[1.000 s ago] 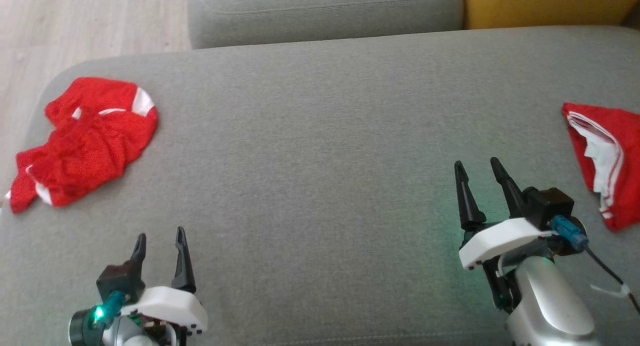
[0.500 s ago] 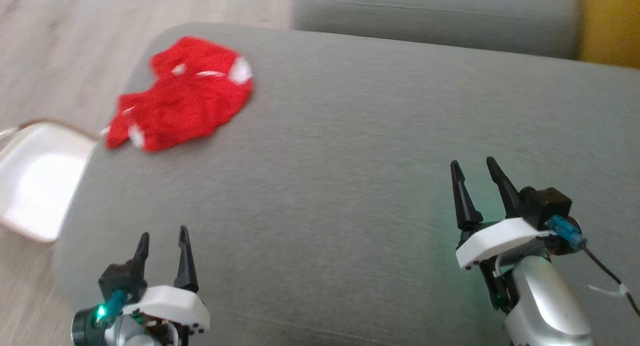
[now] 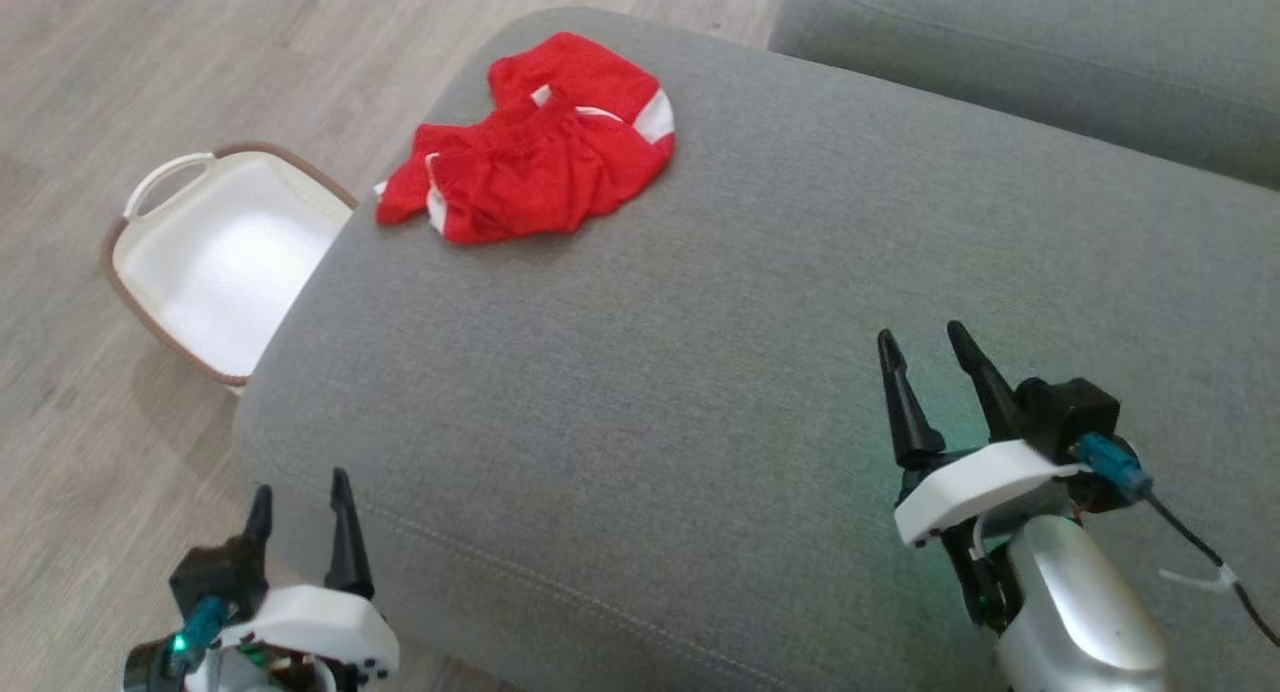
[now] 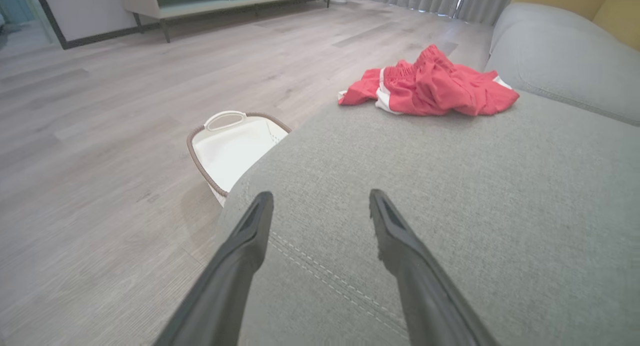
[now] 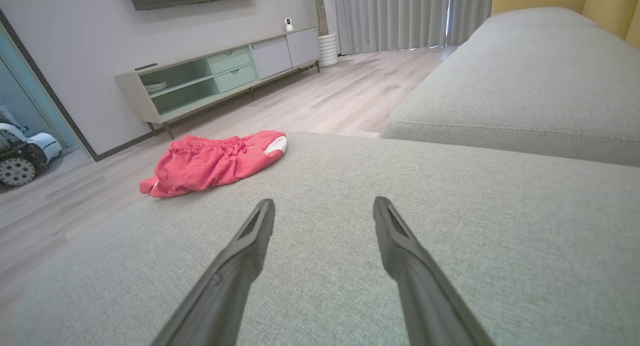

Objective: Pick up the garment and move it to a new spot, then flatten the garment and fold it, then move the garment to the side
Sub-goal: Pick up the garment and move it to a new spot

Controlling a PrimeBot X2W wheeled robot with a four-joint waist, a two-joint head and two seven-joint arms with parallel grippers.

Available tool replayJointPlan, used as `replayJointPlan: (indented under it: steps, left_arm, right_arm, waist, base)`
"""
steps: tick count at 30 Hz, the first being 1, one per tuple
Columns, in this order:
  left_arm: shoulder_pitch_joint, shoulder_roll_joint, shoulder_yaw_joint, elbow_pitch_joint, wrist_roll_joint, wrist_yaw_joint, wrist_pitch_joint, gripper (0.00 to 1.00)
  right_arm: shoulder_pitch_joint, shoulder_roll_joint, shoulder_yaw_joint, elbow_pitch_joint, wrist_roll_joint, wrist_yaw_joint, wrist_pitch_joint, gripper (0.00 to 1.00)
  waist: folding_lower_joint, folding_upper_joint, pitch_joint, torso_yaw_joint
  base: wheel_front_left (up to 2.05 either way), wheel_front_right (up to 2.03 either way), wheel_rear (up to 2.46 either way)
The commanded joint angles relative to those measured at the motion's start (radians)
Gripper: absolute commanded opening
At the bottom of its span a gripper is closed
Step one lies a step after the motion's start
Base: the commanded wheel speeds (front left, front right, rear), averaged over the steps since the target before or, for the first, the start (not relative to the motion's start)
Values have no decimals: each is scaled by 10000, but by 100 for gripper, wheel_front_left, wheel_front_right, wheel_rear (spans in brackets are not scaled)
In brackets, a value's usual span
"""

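Black fingers of the left gripper are standing wide apart with nothing between them at the lower left of the head view, over the stitched edge of the grey cushion. At the lower right the right gripper is staying just as wide and just as empty.

The head view is swinging round (the camera is turning, not the things). The red garment, at the far left of the frame a second ago, is now lying at the upper middle. It is crumpled near the cushion's rounded corner, well apart from both grippers. A white basket is coming into the left of the frame, sitting on the wooden floor.

The cushion's corner is hiding the basket's right side, and the bottom edge is cutting off the left wrist. The garment's bunching is making its shape hard to read.
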Motion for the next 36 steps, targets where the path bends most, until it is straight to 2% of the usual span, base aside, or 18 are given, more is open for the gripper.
replayJointPlan:
  steps: [1, 7, 14, 20, 23, 32, 36]
  left_arm:
    - [-326, 80, 342, -181, -52, -153, -55, 100]
    - [-552, 80, 668, -11, -219, -304, -55, 100]
    - [-1511, 217, 1560, 323, -577, -939, -55, 100]
    - [-3059, 792, 1851, 1140, -638, -1716, -55, 100]
    - [-4029, 1181, 1833, 1833, -732, -1946, -55, 100]
    - [-6677, 2342, 1618, 4518, -1202, -2248, -47, 100]
    - [-7414, 2541, 1571, 5388, -1563, -2280, -33, 100]
  right_arm:
    - [-362, 45, 275, -198, 37, 37, -110, 100]
    - [-591, 45, 254, -171, -67, 37, -110, 100]
    - [-941, 45, 10, -306, -421, 37, -110, 100]
    - [-1378, 45, 31, -675, -642, 37, -8, 100]
    - [-1680, 45, 123, -1112, -695, 37, 112, 100]
    - [-2343, 45, 655, -2601, -736, 37, 666, 100]
    - [-2355, 45, 738, -3032, -722, 37, 803, 100]
  waist:
    - [0, 0, 130, -219]
    - [0, 0, 446, -720]
    - [0, 0, 1252, -1271]
    - [0, 0, 2017, -1718]
    - [0, 0, 2391, -2012]
    - [0, 0, 3383, -2951]
    - [0, 0, 3614, -3278]
  base:
    - [0, 0, 0]
    - [0, 0, 0]
    - [0, 0, 0]
    - [0, 0, 0]
    - [0, 0, 0]
    - [0, 0, 0]
    - [0, 0, 0]
